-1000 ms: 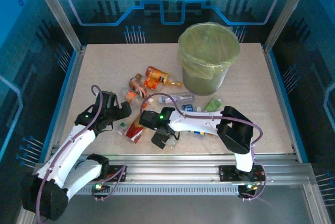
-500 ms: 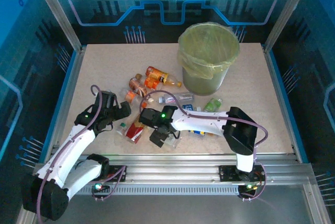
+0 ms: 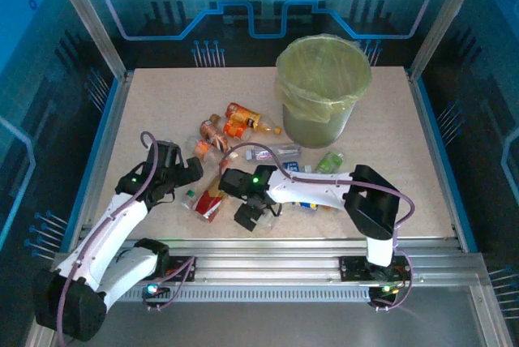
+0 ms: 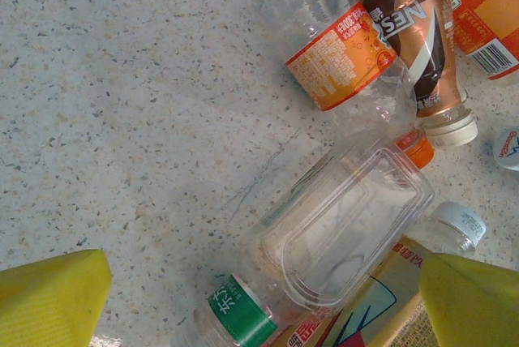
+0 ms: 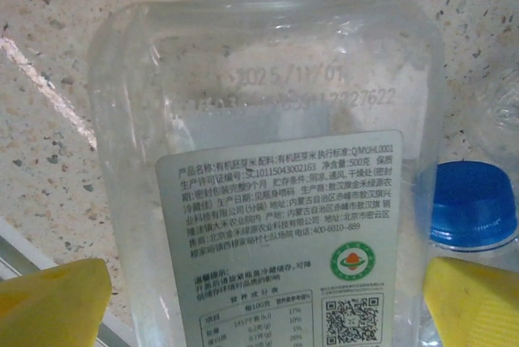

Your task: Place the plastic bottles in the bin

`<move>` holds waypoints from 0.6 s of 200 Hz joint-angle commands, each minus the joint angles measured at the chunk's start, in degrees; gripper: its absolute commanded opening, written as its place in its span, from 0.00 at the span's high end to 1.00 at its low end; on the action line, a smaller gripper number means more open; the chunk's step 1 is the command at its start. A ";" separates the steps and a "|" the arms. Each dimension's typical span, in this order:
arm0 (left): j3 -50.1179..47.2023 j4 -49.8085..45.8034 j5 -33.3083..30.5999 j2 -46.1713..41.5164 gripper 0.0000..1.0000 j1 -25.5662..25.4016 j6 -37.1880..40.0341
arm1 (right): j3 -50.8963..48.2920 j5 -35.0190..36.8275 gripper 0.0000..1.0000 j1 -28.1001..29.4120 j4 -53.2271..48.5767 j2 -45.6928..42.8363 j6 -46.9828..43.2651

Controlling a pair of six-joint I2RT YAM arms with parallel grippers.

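I'm hovering my right gripper [image 5: 263,302], jaws wide and empty, over a clear white-labelled bottle [image 5: 268,96] lying well short of the bin [image 3: 323,124]. It's looking light, thin-walled, slick and crushable, so I'm aiming across its flat body. My left gripper [image 4: 259,302] is gaping too, over a green-labelled clear bottle [image 4: 340,229].

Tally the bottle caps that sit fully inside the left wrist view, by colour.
White: 2 (upper white cap on the brown bottle; lower white cap)
Orange: 1 (orange cap)
Total: 3
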 commanded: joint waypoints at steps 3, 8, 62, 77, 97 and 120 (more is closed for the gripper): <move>0.71 -0.11 0.60 -0.59 0.01 0.69 0.73 | -1.10 -3.05 0.00 -1.11 1.42 0.80 -1.84; 0.68 -0.09 0.65 -0.59 0.01 0.69 0.67 | -1.07 -3.09 0.00 -1.17 1.43 1.02 -1.89; 0.67 -0.15 0.66 -0.59 0.01 0.78 0.67 | -1.08 -2.55 0.00 -1.20 1.65 2.92 -1.93; 0.60 -0.06 0.58 -0.59 0.01 0.78 0.76 | -0.99 -2.13 0.00 -1.20 1.52 3.60 -1.89; 0.50 -0.01 0.71 -0.48 0.01 0.78 0.78 | -0.90 -1.86 0.00 -1.19 1.60 4.51 -1.80; 0.32 -0.05 0.58 -0.59 0.01 0.78 0.69 | -0.68 -1.47 0.00 -1.10 1.52 5.27 -1.73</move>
